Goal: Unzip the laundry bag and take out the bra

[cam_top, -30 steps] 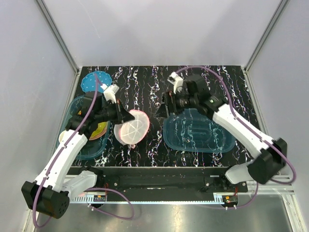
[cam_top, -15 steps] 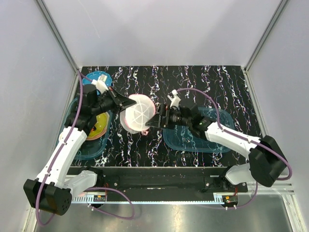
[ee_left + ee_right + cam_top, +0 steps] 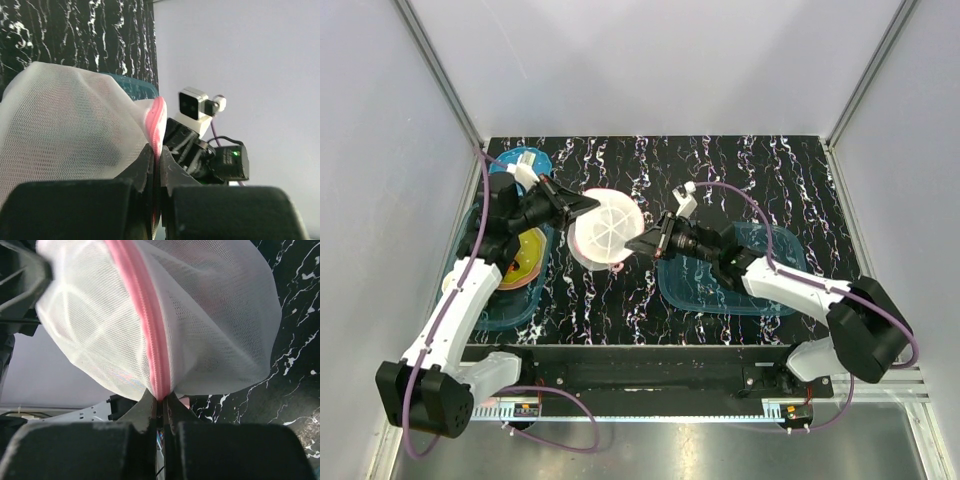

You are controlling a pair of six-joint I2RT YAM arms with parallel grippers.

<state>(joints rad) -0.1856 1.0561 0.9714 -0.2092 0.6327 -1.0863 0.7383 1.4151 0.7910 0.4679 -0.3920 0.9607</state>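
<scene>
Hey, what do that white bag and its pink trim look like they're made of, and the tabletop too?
Bag: fine white mesh fabric, probably synthetic; the weave shows and light passes through. Trim: pink woven zipper tape, matte, ribbed. Tabletop: black with white veins, marble-look; whether stone or a printed sheet is unclear.

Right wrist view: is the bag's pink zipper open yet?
No: the pink zipper runs shut between the two mesh halves of the laundry bag, down to where the right gripper pinches it.
</scene>
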